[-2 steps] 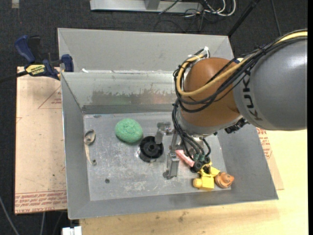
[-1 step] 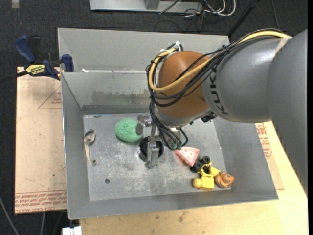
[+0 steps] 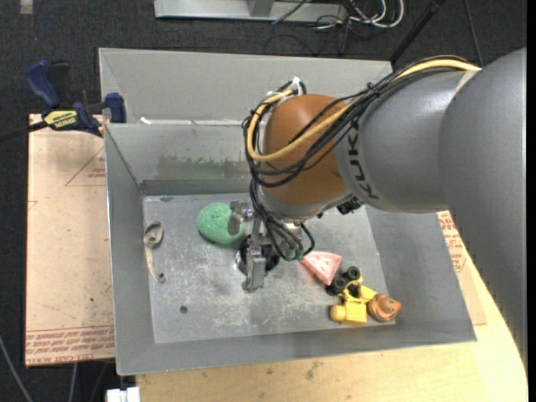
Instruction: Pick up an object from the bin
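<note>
You have the gripper [image 3: 252, 280] low in the middle of the bin [image 3: 197, 306], its tip at or just above bare floor; from this angle you cannot tell whether it is open or closed, and you see nothing in its grip. Just beside it, up and to the left, lies the green lump [image 3: 218, 222], close against the gripper's upper part; whether they touch is unclear. To its right lies the pink wedge [image 3: 322, 265], near but apart. Beyond the wedge, toward the front right corner, sit a yellow toy [image 3: 348, 310] with black parts and a brown piece [image 3: 385, 308] touching it. A metal hook [image 3: 152, 235] lies well apart at the left. Above the gripper you see the orange cover [image 3: 297, 153] looped with cables [image 3: 254, 145], and the arm [image 3: 444, 132] leading off right.
</note>
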### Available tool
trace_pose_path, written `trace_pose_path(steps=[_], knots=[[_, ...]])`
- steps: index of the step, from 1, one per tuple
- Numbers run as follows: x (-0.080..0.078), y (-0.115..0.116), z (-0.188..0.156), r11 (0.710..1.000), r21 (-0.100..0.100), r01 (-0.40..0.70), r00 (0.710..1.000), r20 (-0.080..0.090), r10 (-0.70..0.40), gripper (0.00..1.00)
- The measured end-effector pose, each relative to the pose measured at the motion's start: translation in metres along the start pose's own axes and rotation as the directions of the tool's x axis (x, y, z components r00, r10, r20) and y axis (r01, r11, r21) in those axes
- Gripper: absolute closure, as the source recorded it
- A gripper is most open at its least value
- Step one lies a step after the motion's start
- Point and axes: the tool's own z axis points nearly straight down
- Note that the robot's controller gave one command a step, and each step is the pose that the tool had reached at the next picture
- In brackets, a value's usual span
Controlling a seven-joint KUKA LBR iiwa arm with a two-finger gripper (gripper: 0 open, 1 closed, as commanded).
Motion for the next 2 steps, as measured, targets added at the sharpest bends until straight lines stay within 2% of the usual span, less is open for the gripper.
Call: trace_pose_path(steps=[1,2], knots=[[-0.004,-0.027,0.037,0.999,0.001,-0.044,0.999,0.007,0.044,0.0],[-0.006,-0.036,0.06,0.991,0.003,-0.132,0.991,0.0,0.132,1.0]])
